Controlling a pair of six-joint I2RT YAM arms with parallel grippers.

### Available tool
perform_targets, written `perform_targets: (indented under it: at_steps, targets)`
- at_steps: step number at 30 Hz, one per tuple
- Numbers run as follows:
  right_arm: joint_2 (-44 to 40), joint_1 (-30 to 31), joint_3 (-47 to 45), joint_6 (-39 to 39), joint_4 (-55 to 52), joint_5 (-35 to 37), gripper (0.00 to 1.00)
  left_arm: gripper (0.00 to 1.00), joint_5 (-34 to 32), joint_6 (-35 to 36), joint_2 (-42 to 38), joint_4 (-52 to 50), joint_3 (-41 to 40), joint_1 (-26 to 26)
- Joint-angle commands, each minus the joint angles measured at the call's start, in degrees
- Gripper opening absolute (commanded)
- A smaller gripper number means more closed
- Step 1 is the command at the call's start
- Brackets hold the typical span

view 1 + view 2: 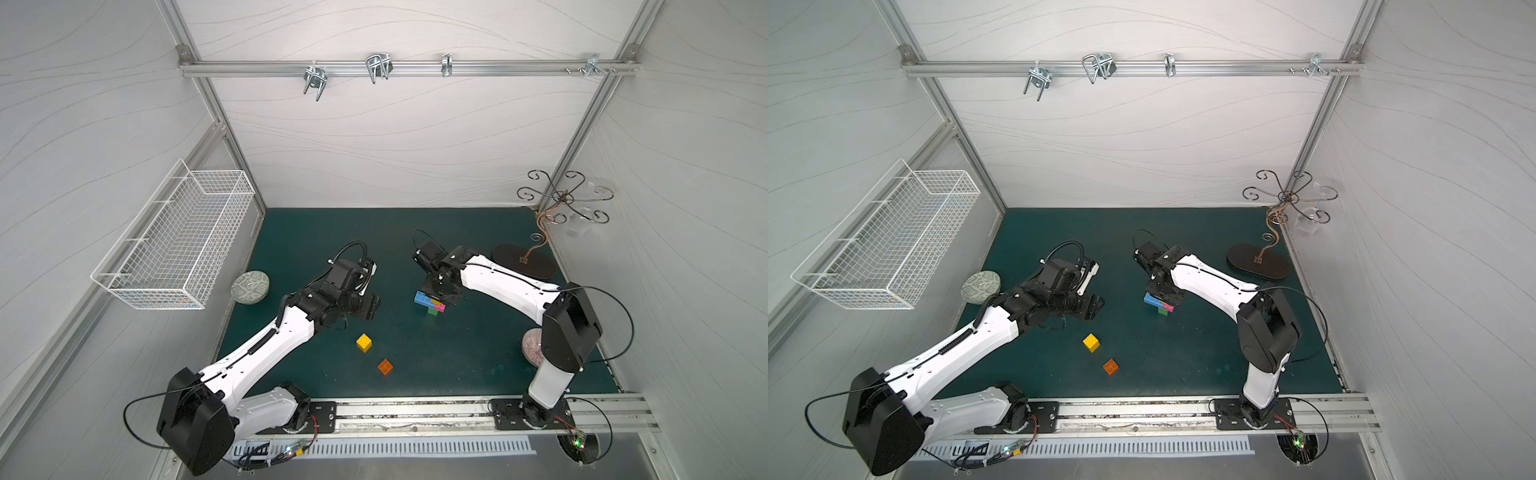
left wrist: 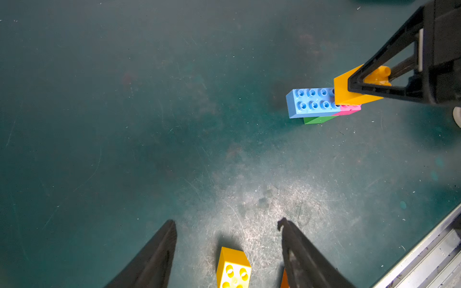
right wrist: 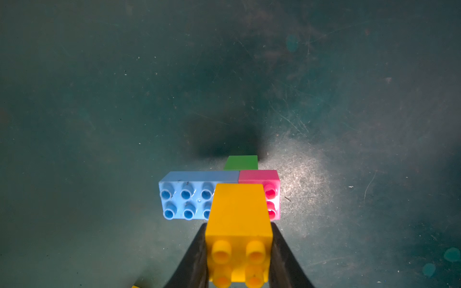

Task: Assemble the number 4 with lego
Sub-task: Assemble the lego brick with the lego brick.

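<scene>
Right tool [image 3: 238, 225] — yellow brick [image 3: 238, 209] between its jaws, over the blue brick [image 3: 185, 199]

On the scuffed green mat [image 1: 415, 249] a yellow brick [image 1: 364, 343] and an orange brick [image 1: 385, 366] were laid close together (not touching); a grey bowl [image 1: 249, 286] and a pinkish bowl [image 1: 532, 347] were set at opposite edges, a dark oval base [image 1: 523, 261] at the back.

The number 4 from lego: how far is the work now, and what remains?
Done: the blue brick, pink brick and green brick look joined together. In hand: the right gripper is shut on a yellow brick over the blue-pink joint; whether it is seated, I cannot tell. Remaining: a second yellow brick and the orange brick lie loose on the mat, with the left gripper open near them.
</scene>
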Motion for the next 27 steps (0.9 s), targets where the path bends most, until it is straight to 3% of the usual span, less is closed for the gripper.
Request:
perform_targets:
  at_steps: [1, 27]
  targets:
    - [-0.3, 0.3, 0.1, 0.1, -1.3, -0.2, 0.00, 0.69, -0.3, -0.4, -0.9, 1.5, 0.5, 0.2]
    - [3.8, -1.1, -2.1, -4.2, -2.1, -2.7, 0.00, 0.69, -0.1, -0.4, -1.3, 1.4, 0.3, 0.3]
